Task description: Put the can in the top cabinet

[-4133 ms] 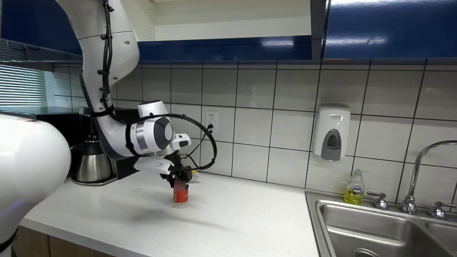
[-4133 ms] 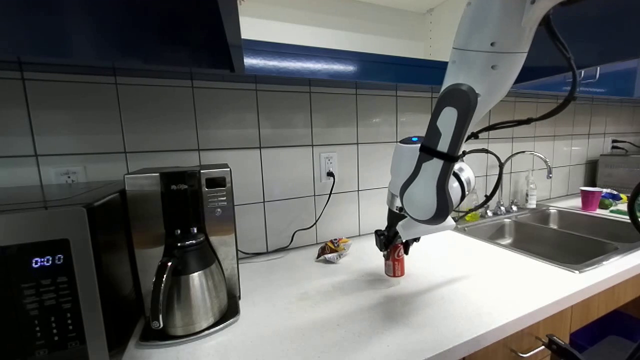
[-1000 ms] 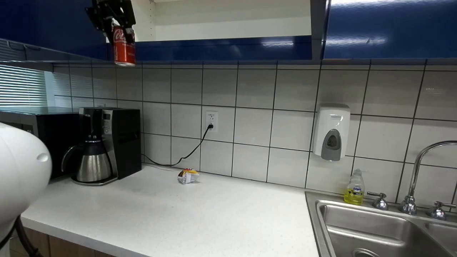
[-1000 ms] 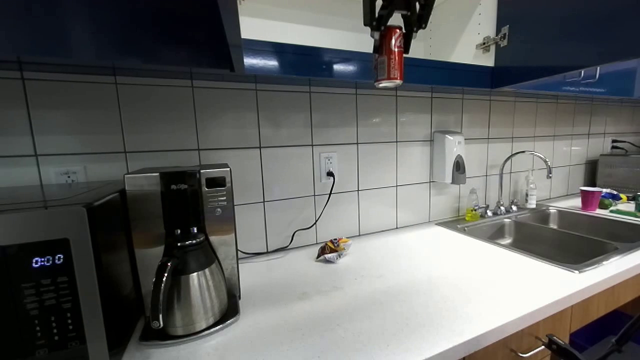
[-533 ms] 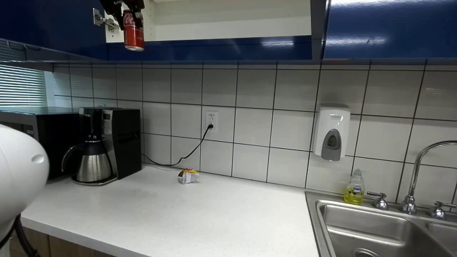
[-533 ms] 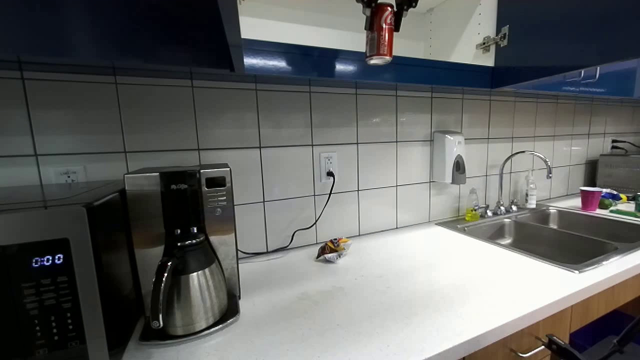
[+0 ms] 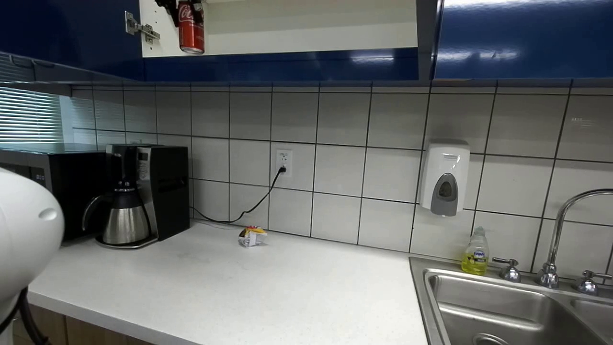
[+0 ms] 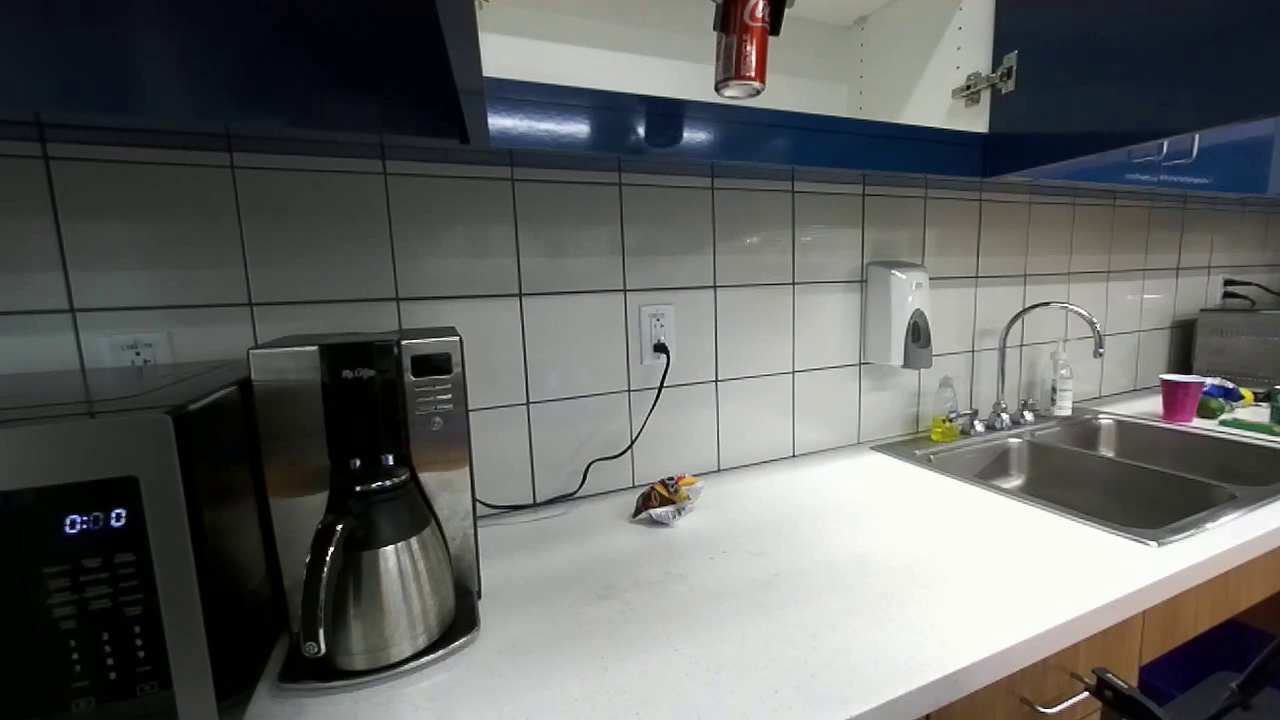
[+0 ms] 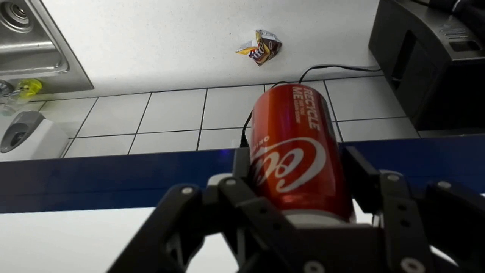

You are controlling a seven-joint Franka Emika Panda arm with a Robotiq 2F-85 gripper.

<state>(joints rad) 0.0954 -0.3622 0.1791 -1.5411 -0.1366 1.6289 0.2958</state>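
The gripper (image 9: 297, 170) clasps the red can (image 7: 191, 36) high above the worktop (image 8: 760, 600), level with the top cabinet (image 7: 311, 28).

The black fingers (image 9: 360, 179) stand parted by the can's round body, touching its smooth sides. In both exterior views the can hangs roughly upright, base down, seen against the cabinet's flat pale interior; whether it is inside or just in front, I cannot tell. White script curls over the glossy red metal. Beneath the interior runs a shiny dark blue strip (image 7: 287, 68). On the white worktop, a crumpled snack bag (image 8: 665, 500) lies near the back edge. By that same edge stands a boxy coffee maker (image 8: 440, 470) in steel and black; well apart from it, a steel sink (image 7: 422, 287) is let into the surface.
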